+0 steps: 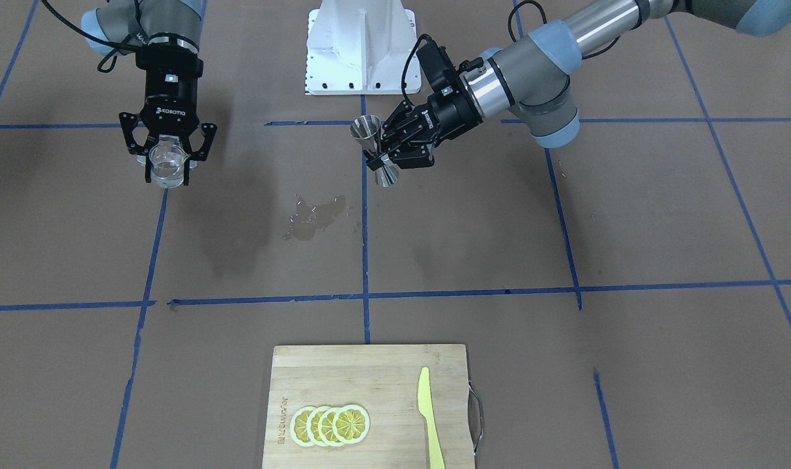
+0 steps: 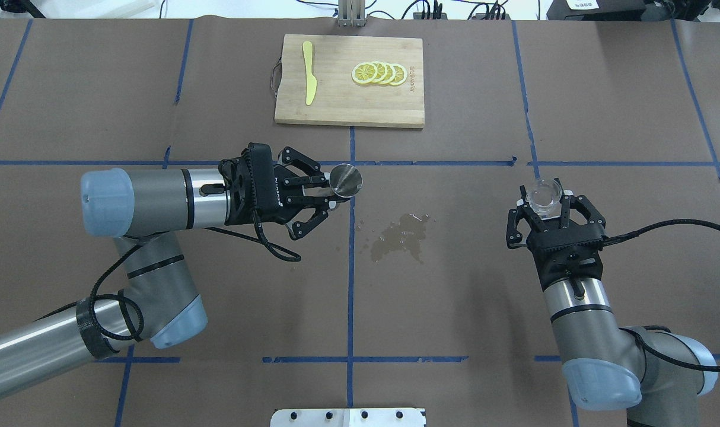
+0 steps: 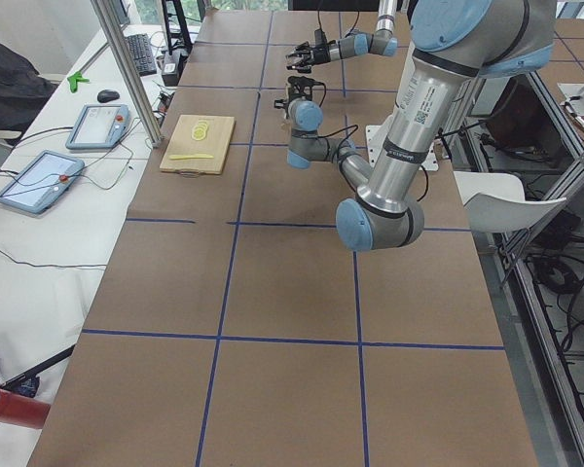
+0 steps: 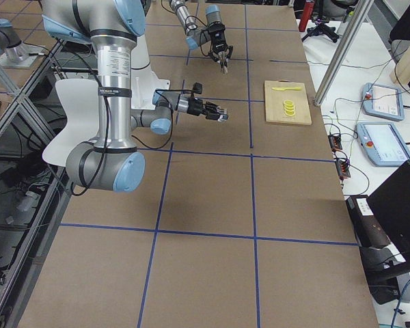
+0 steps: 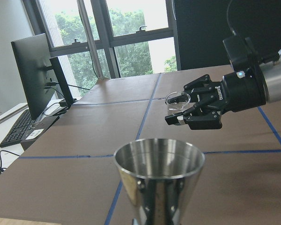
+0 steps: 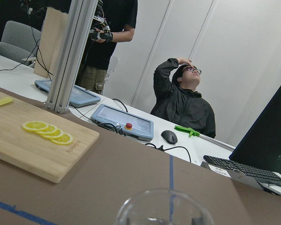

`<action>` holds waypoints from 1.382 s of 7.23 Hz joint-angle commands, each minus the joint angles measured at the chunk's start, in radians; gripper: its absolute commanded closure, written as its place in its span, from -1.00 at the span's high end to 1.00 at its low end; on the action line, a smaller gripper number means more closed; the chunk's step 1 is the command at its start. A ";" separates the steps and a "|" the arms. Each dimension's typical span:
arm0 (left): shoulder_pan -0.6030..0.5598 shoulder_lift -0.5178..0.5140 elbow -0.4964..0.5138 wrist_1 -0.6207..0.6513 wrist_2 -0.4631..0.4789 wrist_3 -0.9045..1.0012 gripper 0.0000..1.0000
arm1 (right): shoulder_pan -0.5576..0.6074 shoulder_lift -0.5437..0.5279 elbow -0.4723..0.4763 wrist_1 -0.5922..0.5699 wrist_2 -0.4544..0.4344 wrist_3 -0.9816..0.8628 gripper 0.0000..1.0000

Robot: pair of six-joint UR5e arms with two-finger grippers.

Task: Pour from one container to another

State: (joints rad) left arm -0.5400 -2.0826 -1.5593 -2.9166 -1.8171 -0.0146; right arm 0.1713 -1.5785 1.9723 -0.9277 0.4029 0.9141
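My left gripper (image 1: 377, 155) is shut on the narrow waist of the steel jigger (image 1: 365, 127), which is held slightly tilted above the table's middle, its wide mouth up (image 2: 345, 179). In the left wrist view the jigger's open cone (image 5: 159, 173) fills the foreground. My right gripper (image 1: 169, 170) is shut on the small clear glass cup (image 1: 166, 159), held upright well off to the side (image 2: 544, 193). The cup (image 5: 178, 99) and the jigger are far apart. Only the cup's rim (image 6: 164, 208) shows in the right wrist view.
A wet spill patch (image 1: 314, 218) lies on the brown paper between the two grippers. A wooden cutting board (image 1: 369, 371) with lemon slices (image 1: 330, 425) and a yellow knife (image 1: 428, 417) sits at the operators' edge. The white robot base (image 1: 361, 45) is behind.
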 commanded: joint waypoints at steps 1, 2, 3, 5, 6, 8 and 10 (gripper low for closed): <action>0.000 0.004 -0.002 0.054 -0.001 0.002 -1.00 | -0.004 0.027 0.026 -0.008 0.011 -0.032 -1.00; 0.000 0.001 -0.002 0.065 0.001 0.002 -1.00 | -0.004 0.049 0.027 -0.010 0.013 -0.065 -1.00; 0.000 -0.005 -0.001 0.066 0.004 -0.008 -1.00 | -0.004 0.064 0.031 -0.011 0.034 -0.070 -1.00; 0.002 -0.007 -0.001 0.066 0.002 -0.008 -1.00 | 0.000 0.220 0.046 -0.188 0.065 -0.092 -1.00; 0.002 -0.007 0.001 0.066 0.002 -0.008 -1.00 | 0.007 0.288 0.048 -0.306 0.070 -0.119 -1.00; 0.002 -0.007 0.007 0.066 0.004 -0.010 -1.00 | 0.028 0.360 0.053 -0.358 0.096 -0.204 -1.00; 0.003 -0.016 0.015 0.082 0.007 -0.016 -1.00 | 0.078 0.370 0.053 -0.358 0.172 -0.228 -1.00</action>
State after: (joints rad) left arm -0.5381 -2.0924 -1.5495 -2.8454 -1.8125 -0.0267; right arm 0.2198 -1.2158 2.0245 -1.2819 0.5280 0.7061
